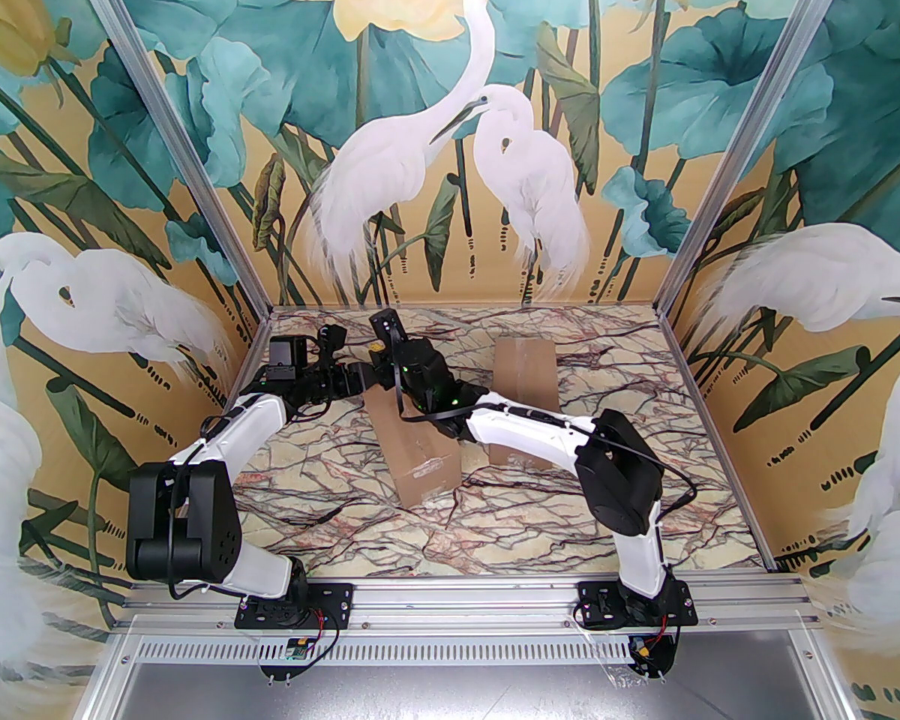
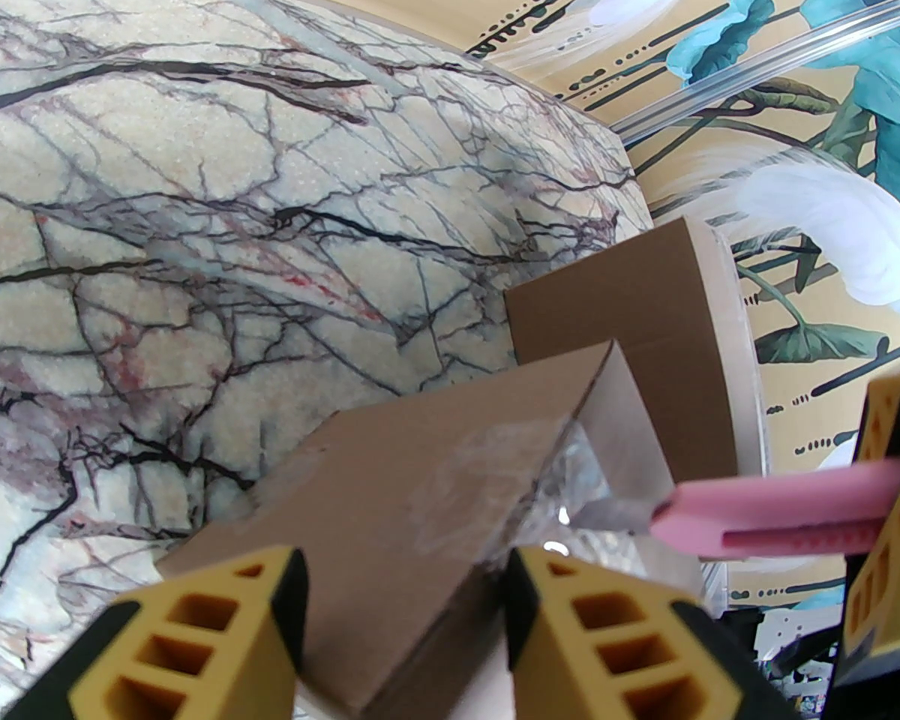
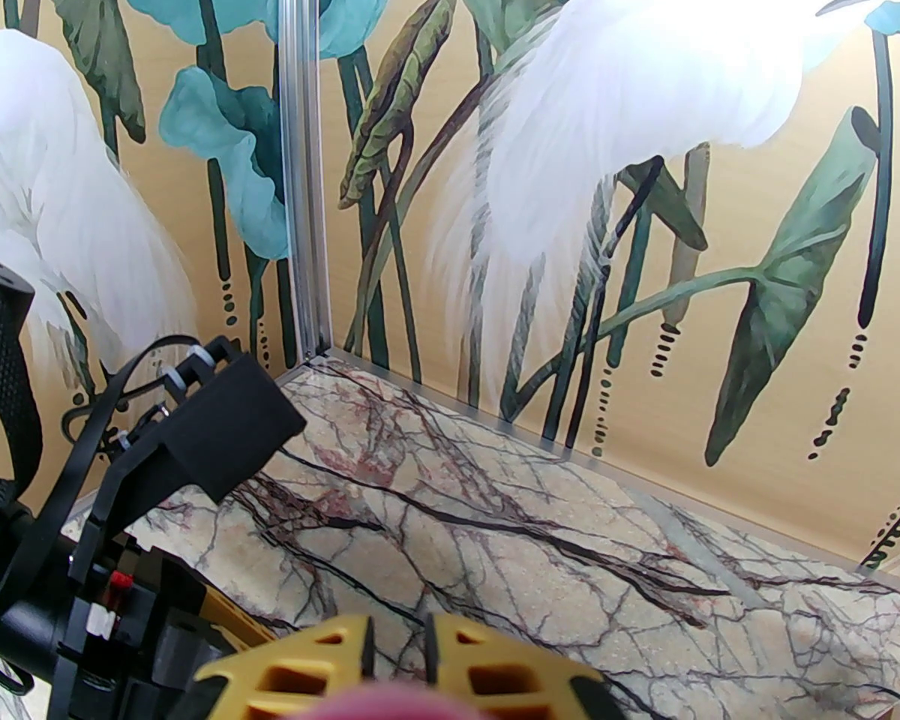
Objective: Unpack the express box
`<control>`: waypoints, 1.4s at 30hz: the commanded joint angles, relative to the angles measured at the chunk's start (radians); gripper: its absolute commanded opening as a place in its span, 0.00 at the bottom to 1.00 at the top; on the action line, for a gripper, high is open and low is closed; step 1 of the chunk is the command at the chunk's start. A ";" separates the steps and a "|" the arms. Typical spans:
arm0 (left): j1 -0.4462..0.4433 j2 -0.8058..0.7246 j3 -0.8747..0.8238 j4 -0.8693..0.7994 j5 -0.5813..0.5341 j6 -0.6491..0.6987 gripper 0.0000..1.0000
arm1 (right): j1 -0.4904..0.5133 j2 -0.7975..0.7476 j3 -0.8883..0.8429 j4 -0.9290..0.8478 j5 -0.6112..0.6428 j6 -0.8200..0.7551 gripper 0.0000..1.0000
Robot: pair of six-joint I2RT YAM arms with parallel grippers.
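A long brown cardboard express box [image 1: 420, 447] lies sealed near the middle of the marble-patterned counter [image 1: 330, 477], its far end the centre of the work. From the left wrist camera, crinkled clear packing tape [image 2: 495, 454] covers that end, and the short steel blade [image 2: 607, 513] of a pink plastic utility knife [image 2: 780, 514] rests at the taped corner. No flap stands open and no contents can be seen.

The right gripper [image 3: 429, 649] is pinched tight on the knife's handle. The left gripper [image 2: 405, 612] straddles the same end of the box, its yellow fingers [image 2: 270, 612] spread to either side of the cardboard. Whether its pads already press on the box cannot be told.

A second brown cardboard box [image 1: 525, 361], also closed, lies just beyond the first toward the right and is partly hidden from above by the right arm [image 1: 532, 432].

By these views the job looks to be at its opening stage, with the cutter at the seal and the box braced or about to be. How far the tape has been slit cannot be made out through its wrinkles. What appears to remain is nearly everything: parting the seal, folding back the flaps and lifting out whatever is packed inside.
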 commanded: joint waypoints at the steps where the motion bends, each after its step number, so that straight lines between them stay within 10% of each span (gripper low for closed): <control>1: -0.007 0.041 -0.009 -0.091 -0.080 -0.014 0.47 | 0.022 -0.007 0.012 -0.094 0.042 0.004 0.00; 21: -0.007 0.011 -0.023 -0.112 -0.109 -0.034 0.45 | 0.038 -0.059 -0.013 -0.195 0.033 0.098 0.00; 42: -0.050 -0.159 -0.119 -0.188 -0.072 0.018 0.58 | -0.044 -0.011 0.029 -0.150 -0.261 0.048 0.00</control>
